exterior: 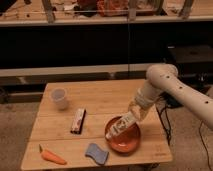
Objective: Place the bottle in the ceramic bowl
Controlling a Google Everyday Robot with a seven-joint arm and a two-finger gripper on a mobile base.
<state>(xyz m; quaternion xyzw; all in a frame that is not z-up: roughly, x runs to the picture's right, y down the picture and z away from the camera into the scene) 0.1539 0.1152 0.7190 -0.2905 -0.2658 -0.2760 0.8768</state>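
Observation:
The orange-red ceramic bowl (126, 143) sits on the wooden table (100, 102) near its front right. The slim white bottle (120, 126) with a reddish-brown label is tilted over the bowl's rear left rim, cap end down and left. My gripper (133, 115) is at the end of the white arm, which comes in from the right. It is at the bottle's upper end, just above the bowl's back edge.
A white translucent cup (60, 98) stands at the back left. A dark snack bar (78, 120) lies mid-table. A carrot (51, 156) and a blue-grey sponge (97, 153) lie near the front edge. Dark shelving stands behind the table.

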